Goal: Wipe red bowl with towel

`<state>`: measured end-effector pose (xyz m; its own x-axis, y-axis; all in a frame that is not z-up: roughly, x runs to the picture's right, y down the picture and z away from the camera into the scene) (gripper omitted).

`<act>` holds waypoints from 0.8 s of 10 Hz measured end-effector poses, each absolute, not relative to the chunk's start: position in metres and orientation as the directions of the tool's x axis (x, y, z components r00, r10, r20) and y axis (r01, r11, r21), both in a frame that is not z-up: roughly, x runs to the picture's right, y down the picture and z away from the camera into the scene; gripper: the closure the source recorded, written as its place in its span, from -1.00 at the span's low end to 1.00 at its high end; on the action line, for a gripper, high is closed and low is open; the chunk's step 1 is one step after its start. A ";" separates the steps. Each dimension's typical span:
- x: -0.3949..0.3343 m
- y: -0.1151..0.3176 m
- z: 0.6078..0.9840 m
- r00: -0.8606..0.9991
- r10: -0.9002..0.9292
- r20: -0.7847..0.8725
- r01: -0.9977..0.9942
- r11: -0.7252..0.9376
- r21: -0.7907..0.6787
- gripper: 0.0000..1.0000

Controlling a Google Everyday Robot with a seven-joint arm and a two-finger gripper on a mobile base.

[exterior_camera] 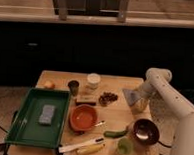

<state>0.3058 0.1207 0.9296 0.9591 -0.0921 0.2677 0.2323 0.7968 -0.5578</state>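
Camera view shows the gripper (136, 101) low over the right side of the table (113, 115), at the end of the arm that reaches in from the right edge. Its jaws stand spread, and we see nothing clamped between them. The towel (129, 96) appears to be the grey folded thing in the green tray. The red bowl (83, 117) sits left of the gripper and nearer the front edge, just beside the green tray (21, 132). We judge the next move to be a reach leftward to the cloth, then a carry rightward to the bowl. On the line from the gripper to the bowl the nuts (108, 98) lie to the far side, the green vegetable (115, 133) and dark bowl (145, 131) to the near side, with bare wood between. The bowl is open from above; the tray wall crowds its left.
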 end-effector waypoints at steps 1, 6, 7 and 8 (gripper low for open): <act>0.306 0.121 0.929 0.959 -0.091 0.268 0.232 0.797 -0.558 -0.60; 0.305 0.123 0.929 0.958 -0.087 0.272 0.232 0.793 -0.563 -0.60; 0.305 0.123 0.929 0.958 -0.087 0.273 0.233 0.792 -0.564 -0.60; 0.304 0.123 0.928 0.958 -0.086 0.274 0.233 0.791 -0.565 -0.60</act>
<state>0.3045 0.1233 0.9284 0.9579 -0.0861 0.2740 0.2328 0.7914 -0.5652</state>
